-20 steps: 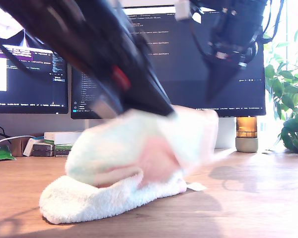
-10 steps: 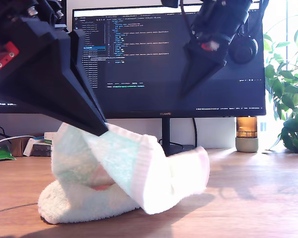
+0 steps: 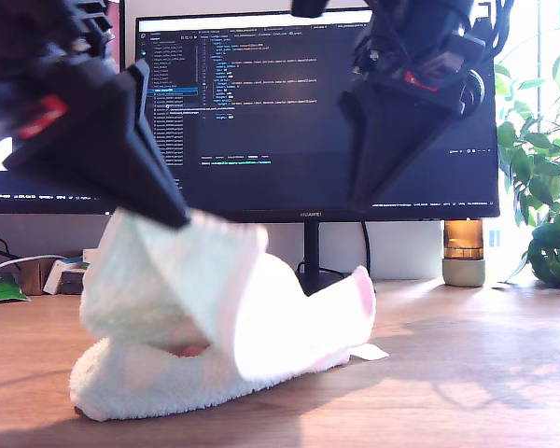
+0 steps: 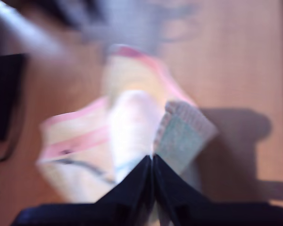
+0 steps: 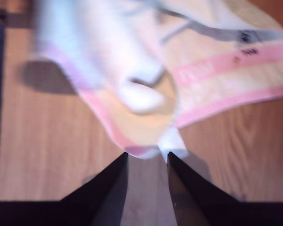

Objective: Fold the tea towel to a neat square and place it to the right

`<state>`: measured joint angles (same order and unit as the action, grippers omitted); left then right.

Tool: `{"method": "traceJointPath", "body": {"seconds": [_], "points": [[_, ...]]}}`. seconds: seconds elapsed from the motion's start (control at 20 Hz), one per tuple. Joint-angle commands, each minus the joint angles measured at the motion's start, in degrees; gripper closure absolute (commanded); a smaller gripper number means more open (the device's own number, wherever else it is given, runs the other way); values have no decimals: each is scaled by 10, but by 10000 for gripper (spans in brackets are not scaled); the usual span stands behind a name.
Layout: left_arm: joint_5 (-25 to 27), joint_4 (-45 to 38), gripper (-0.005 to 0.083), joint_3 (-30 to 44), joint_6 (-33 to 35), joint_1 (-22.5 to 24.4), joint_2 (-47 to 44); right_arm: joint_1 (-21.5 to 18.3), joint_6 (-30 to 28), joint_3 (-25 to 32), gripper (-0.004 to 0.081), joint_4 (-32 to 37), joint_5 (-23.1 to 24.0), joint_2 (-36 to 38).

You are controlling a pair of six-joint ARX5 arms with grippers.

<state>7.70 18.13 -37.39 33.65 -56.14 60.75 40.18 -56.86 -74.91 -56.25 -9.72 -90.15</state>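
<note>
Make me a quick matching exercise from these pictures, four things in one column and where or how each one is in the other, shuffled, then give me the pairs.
Things:
1. first gripper
2. second gripper
3. towel
4. plant

States:
A. open, above the desk
B. at the exterior view's right edge
C. shut on a raised fold
D. partly lifted, rest on the desk

Pairs: 1-C, 2-A, 3-D, 4-B
</note>
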Motion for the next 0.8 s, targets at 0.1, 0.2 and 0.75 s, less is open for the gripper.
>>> {"method": "traceJointPath", "body": {"seconds": [0.1, 0.2, 0.75], "points": [[-9, -32, 797, -22, 21, 17, -34, 33, 3, -4, 535, 8, -2, 7], [-10, -33, 797, -40, 28, 28, -45, 34, 5, -4, 533, 9, -2, 7], [-6, -70, 797, -78, 28, 80, -50, 30, 32, -4, 479, 36, -4, 7]]}}
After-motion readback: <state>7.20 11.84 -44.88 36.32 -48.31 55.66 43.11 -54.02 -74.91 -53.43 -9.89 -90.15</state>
